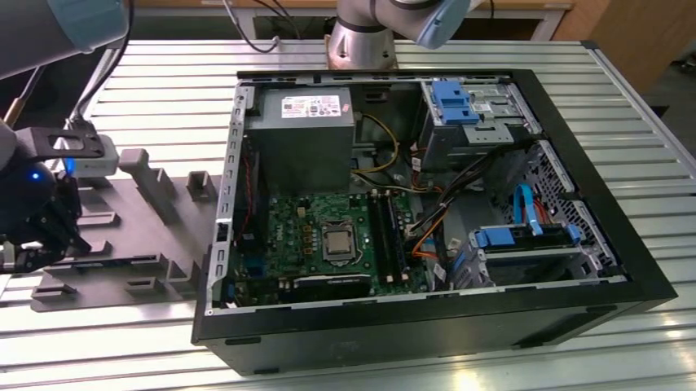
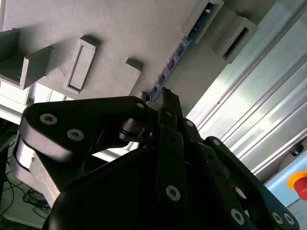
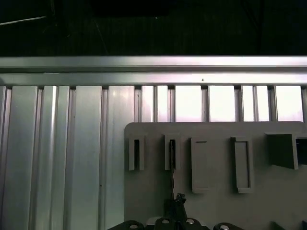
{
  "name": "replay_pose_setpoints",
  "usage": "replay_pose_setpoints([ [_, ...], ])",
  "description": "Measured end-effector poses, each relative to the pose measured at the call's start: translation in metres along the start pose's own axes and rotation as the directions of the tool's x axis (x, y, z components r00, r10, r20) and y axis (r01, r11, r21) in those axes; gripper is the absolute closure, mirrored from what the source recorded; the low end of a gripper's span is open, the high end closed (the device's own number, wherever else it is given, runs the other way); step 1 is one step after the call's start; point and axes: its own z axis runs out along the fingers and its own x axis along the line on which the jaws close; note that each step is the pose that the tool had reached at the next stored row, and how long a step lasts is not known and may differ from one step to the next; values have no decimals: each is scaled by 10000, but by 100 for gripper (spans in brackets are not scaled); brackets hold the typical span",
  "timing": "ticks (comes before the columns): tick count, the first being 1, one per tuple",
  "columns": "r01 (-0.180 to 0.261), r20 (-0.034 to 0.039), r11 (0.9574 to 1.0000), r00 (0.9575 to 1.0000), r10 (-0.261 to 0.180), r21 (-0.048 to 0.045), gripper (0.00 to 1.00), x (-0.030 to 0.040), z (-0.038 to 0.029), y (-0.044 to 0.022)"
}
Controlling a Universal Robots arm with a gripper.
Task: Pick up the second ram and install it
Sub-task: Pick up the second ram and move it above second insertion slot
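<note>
The second ram point(image 1: 120, 262) is a thin dark board standing on edge in a slot of the grey holder tray point(image 1: 152, 204), at the exterior view's left. My gripper point(image 1: 55, 244) hangs over the tray's outer end. In the second wrist view the ram point(image 2: 182, 48) runs as a bluish strip straight into my gripper point(image 2: 164, 96), whose fingers meet on its near end. The first wrist view shows the ram point(image 3: 171, 158) edge-on above my gripper point(image 3: 177, 201). The ram still rests in the tray point(image 2: 120, 33).
An open black computer case point(image 1: 435, 334) lies right of the tray, with the green motherboard point(image 1: 315, 228) and its long black memory slots point(image 1: 383, 232) facing up. Everything rests on a slatted aluminium table point(image 1: 163, 65). A red button point(image 2: 300, 184) sits beyond the table edge.
</note>
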Motion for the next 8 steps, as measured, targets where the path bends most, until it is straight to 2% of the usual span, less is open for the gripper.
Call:
replay_pose_setpoints([
  [8, -57, 32, 10000, 10000, 57, 0, 89, 1, 52, -4],
])
